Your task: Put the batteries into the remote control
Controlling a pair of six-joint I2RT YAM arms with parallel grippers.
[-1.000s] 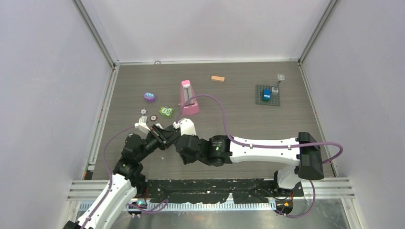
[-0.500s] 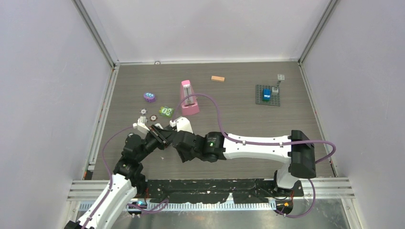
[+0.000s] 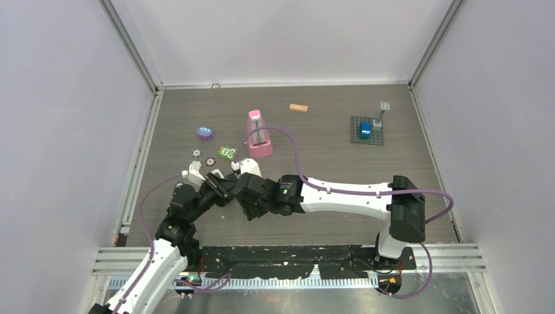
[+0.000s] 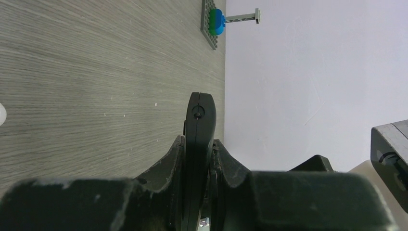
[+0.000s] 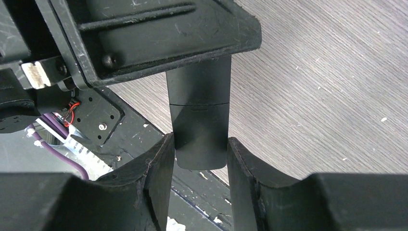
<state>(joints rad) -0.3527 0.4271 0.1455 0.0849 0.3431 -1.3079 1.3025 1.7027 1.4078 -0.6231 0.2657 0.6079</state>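
Both arms fold low over the near-left tabletop (image 3: 327, 157), their wrists meeting. The left pincer (image 4: 198, 144) is clenched on the one black remote control (image 4: 200, 113), held edge-on, and the right pincer (image 5: 199, 144) clasps its other end. Farther back lie one pink wedge (image 3: 258, 134), one tan block (image 3: 298, 108) and one grey baseplate (image 3: 357, 134).

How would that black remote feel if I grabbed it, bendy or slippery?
Probably stiff: the black remote runs straight from the left gripper to the right gripper, with no sag. Its smooth plastic shell could be a bit slippery. It looks slim and flat, so likely light and unlikely to roll.
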